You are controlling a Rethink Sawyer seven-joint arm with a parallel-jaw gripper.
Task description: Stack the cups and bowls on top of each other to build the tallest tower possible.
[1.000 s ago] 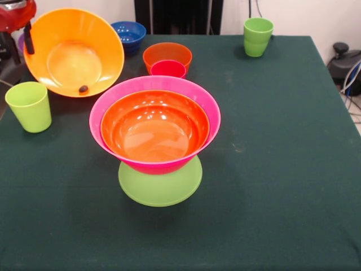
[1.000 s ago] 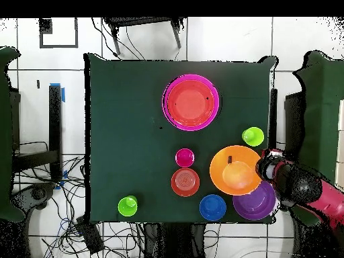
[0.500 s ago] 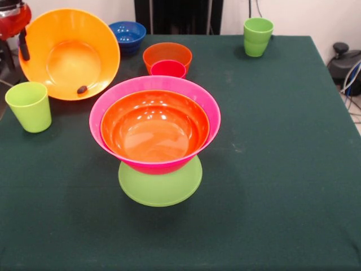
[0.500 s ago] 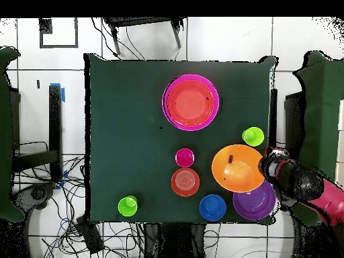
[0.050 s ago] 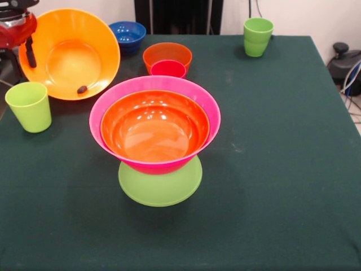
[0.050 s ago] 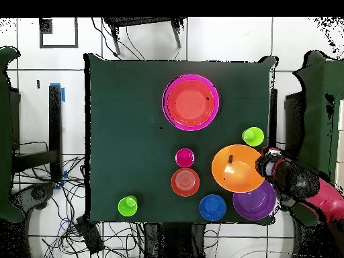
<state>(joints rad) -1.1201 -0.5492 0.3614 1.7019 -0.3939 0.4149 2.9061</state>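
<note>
The fingers (image 5: 28,49) pinch the rim of the large yellow-orange bowl (image 5: 70,53), one black finger inside the wall, holding it tilted at the desk's (image 5: 282,169) edge near a light green cup (image 5: 28,106). The bowl looks light, stiff and glossy, so likely slippery; a rim pinch seems the only workable hold. The tower (image 5: 155,141) stands mid-desk: lime green bowl (image 5: 161,192) rim-down, big pink bowl (image 5: 101,113) on it, orange bowl (image 5: 155,127) nested inside
</note>
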